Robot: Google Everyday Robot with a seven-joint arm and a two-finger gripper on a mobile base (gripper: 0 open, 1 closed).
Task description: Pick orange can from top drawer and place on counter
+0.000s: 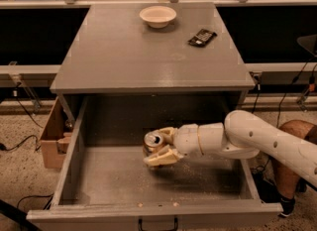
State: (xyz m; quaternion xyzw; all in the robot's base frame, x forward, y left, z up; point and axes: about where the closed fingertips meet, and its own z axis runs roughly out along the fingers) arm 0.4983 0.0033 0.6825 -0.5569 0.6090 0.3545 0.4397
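The orange can (pixel 153 140) stands upright mid-floor in the top drawer (pixel 119 180). The hand (pixel 154 147) is closing on it, fingers around it. Risk: uneven closure tips the can; lifting could strike the surface (pixel 124 51) edge.

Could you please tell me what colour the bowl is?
The bowl is cream (camera view); the end effector is in the top drawer at the orange can.

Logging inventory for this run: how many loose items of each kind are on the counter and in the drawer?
Bowl: 1, on the counter
Dark packet: 1, on the counter
Orange can: 1, in the drawer, with the gripper at it
Total: 3
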